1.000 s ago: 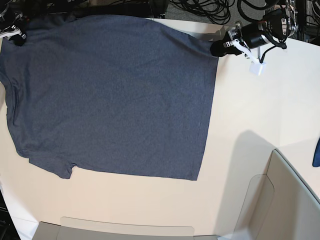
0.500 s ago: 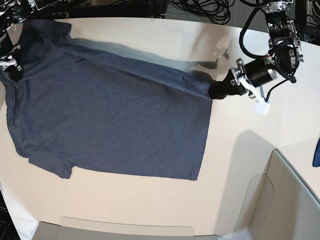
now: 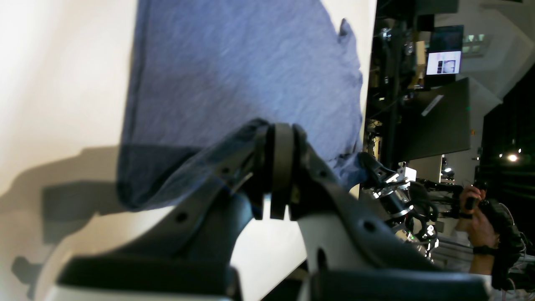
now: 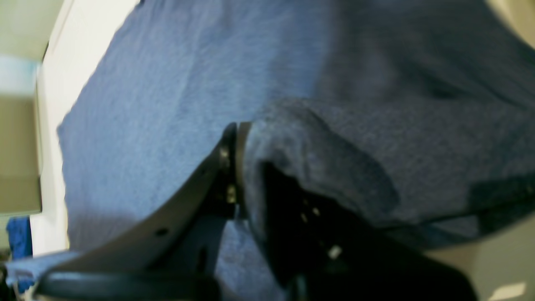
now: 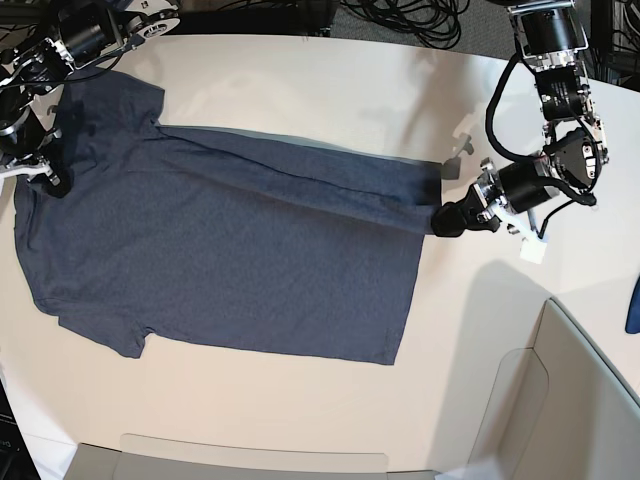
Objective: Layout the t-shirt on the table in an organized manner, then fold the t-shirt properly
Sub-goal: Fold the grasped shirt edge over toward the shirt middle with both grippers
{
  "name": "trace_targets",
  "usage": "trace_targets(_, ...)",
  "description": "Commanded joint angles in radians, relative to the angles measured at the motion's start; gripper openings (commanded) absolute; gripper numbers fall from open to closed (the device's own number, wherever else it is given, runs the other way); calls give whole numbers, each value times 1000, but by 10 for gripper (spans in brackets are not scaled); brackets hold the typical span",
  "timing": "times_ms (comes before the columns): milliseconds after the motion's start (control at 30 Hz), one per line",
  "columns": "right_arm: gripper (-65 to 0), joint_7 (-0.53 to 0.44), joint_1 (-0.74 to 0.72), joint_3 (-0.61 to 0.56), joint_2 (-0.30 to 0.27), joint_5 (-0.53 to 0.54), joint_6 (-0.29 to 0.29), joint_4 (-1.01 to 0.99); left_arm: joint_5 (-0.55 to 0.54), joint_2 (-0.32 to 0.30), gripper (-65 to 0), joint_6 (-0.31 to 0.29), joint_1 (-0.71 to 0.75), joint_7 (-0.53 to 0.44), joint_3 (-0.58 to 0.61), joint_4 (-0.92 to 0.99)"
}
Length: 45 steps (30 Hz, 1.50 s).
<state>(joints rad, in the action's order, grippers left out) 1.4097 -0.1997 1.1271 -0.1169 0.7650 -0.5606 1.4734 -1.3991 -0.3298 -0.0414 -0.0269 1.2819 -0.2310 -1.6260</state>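
First lengthwise fold in hand. Left gripper [image 5: 447, 219] clenched on shirt [image 5: 230, 270] hem corner, right gripper [image 5: 50, 180] clenched on shoulder; rest on table [image 5: 480, 330] below. Next: lower edge onto shirt, release.

Both arms low — fingers [image 3: 278, 167] clamped

- left arm [image 5: 556, 90]: black and silver joints; black cable looped alongside; small white block near the wrist
- left gripper [image 3: 273, 175]: dark grey fingers with small round holes; white base
- right gripper [image 4: 236, 167]: same dark fingers; small screws showing
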Motion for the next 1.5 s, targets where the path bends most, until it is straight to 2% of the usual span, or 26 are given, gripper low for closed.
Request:
trace_targets(0, -650, -22, -14, -23, -22, 26, 6, 8, -30, -13, -650, 2, -32, -6, -6, -13)
trace_targets(167, -650, -125, -13, -101, -43, 26, 7, -58, -30, -13, -650, 2, -80, -6, -5, 76)
trace_targets(333, -650, -200, -8, -109, -79, 26, 9, -144, -30, -15, -650, 1, -113, -6, -5, 178)
trace_targets(433, -650, -201, -8, -100, -91, 26, 18, -170, -30, -39, -650, 2, -132, -8, 5, 227)
trace_targets(600, -650, -201, -5, -25, -88, 26, 93, -167, 0, -42, -650, 1, -152, -8, 5, 260)
trace_targets(767, -650, -201, 13, -2, -89, 27, 95, -142, 91, -39, -650, -2, -156, -8, 3, 260)
trace_targets(1000, -650, -201, 27, -8, -86, 26, 100, -147, 139, -35, -649, -2, -152, -8, 5, 260)
trace_targets(1067, -650, -201, 29, -8, -85, 26, 101, -149, 139, -35, -627, -2, -149, -8, 5, 260)
trace_targets(1167, -649, -198, 38, -9, -85, 26, 103, -145, 134, -35, -530, -2, -146, -8, -3, 260)
trace_targets(1233, -577, -195, 49, -9, -85, 31, 103, -141, 132, -35, -456, -2, -146, -6, -5, 260)
trace_targets(1300, -481, -192, 50, -9, -85, 31, 103, -139, 132, -35, -410, -2, -146, -6, -5, 260)
trace_targets(1467, -274, -137, 49, -5, -82, 54, 95, -122, 132, -36, -404, -2, -146, 0, -5, 258)
